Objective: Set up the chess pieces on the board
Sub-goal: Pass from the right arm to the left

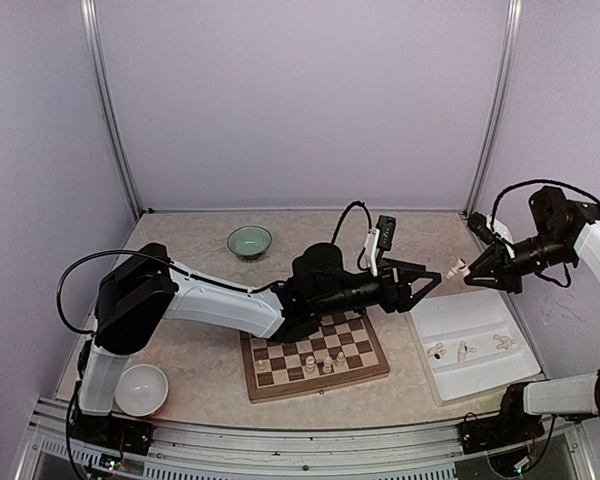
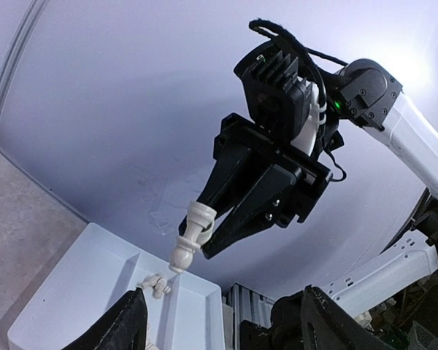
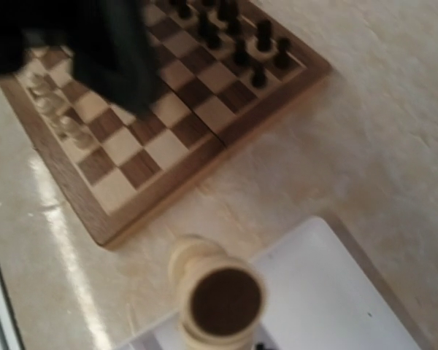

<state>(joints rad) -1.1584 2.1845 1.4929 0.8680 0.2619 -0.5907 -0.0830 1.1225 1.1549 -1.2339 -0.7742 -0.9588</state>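
Cream chess piece (image 2: 192, 235) pinched in right claw (image 1: 468, 270) over tray (image 2: 80, 284).

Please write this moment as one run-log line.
right pincer: shut on cream chess piece, above white tray | left pincer: open, near it, not touching

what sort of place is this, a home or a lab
Most likely a robot lab test cell: two arms mounted at a table's edge, plain lilac walls on metal posts closing it in, and a board and tray of chess pieces laid out as an exercise.
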